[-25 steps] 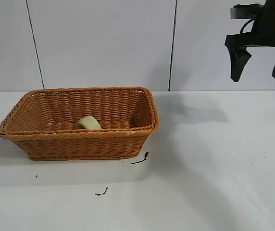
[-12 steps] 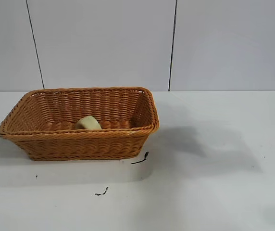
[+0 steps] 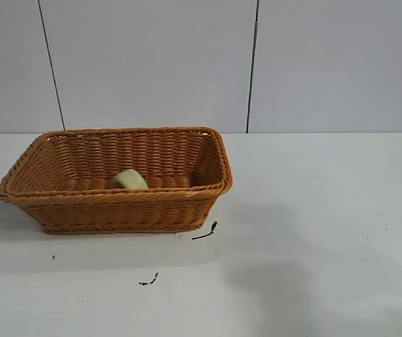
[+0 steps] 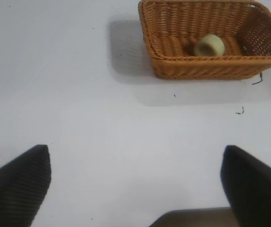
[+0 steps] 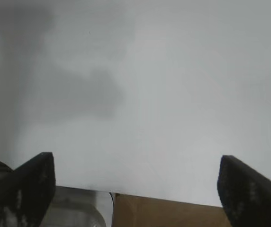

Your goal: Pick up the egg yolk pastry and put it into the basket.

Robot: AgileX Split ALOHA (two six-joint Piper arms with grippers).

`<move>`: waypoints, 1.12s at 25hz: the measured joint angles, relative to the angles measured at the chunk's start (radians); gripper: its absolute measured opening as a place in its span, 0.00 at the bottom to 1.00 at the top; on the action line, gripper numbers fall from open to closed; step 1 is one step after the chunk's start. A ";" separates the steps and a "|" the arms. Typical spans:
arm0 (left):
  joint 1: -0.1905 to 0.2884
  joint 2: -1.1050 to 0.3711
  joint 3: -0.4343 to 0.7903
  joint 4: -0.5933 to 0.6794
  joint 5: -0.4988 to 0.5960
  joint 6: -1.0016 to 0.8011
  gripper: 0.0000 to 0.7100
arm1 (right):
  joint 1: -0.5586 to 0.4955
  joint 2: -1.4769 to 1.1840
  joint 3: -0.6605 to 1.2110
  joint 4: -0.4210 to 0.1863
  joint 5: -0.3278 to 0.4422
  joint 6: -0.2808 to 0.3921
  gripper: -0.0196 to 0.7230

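Observation:
The orange-brown wicker basket (image 3: 117, 181) stands on the white table at the left of the exterior view. The pale yellow egg yolk pastry (image 3: 128, 180) lies inside it on the bottom, near the front wall. The left wrist view also shows the basket (image 4: 211, 61) with the egg yolk pastry (image 4: 209, 45) in it, far from my left gripper (image 4: 137, 156), which is open and empty over bare table. My right gripper (image 5: 136, 163) is open and empty above the table's edge. Neither arm shows in the exterior view.
A short black scrap (image 3: 206, 231) lies by the basket's front right corner and a smaller one (image 3: 149, 280) nearer the front. A brown surface (image 5: 173, 213) and a grey metal part (image 5: 74, 208) lie beyond the table edge under the right gripper.
The right gripper, open at the upper right of the exterior view a second ago, has left that view. Its shadow slid down the table toward the front. Basket and pastry have not moved.

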 joint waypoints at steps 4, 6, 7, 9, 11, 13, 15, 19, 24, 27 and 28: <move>0.000 0.000 0.000 0.000 0.000 0.000 0.98 | 0.000 -0.247 0.123 0.012 -0.020 -0.002 0.89; 0.000 0.000 0.000 0.000 0.000 0.000 0.98 | 0.000 -0.352 0.136 0.015 -0.021 -0.002 0.89; 0.000 0.000 0.000 0.000 0.000 0.000 0.98 | 0.000 -0.406 0.137 0.018 -0.023 -0.002 0.89; 0.000 0.000 0.000 0.000 0.000 0.000 0.98 | 0.000 -0.500 0.137 0.018 -0.024 -0.003 0.89; 0.000 0.000 0.000 0.000 0.000 0.000 0.98 | 0.000 -0.594 0.138 0.018 -0.024 -0.003 0.89; 0.000 0.000 0.000 0.000 0.000 0.000 0.98 | 0.000 -0.676 0.140 0.018 -0.024 -0.003 0.89; 0.000 0.000 0.000 0.000 0.000 0.000 0.98 | 0.000 -0.723 0.141 0.018 -0.024 -0.003 0.89; 0.000 0.000 0.000 0.000 0.000 0.000 0.98 | 0.000 -0.728 0.141 0.017 -0.023 -0.003 0.89; 0.000 0.000 0.000 0.000 0.000 0.000 0.98 | 0.000 -0.728 0.141 0.016 -0.023 -0.003 0.89; 0.000 0.000 0.000 0.000 0.000 0.000 0.98 | 0.000 -0.728 0.141 0.016 -0.023 -0.004 0.89; 0.000 0.000 0.000 0.000 0.000 0.000 0.98 | 0.000 -0.728 0.141 0.016 -0.023 -0.005 0.89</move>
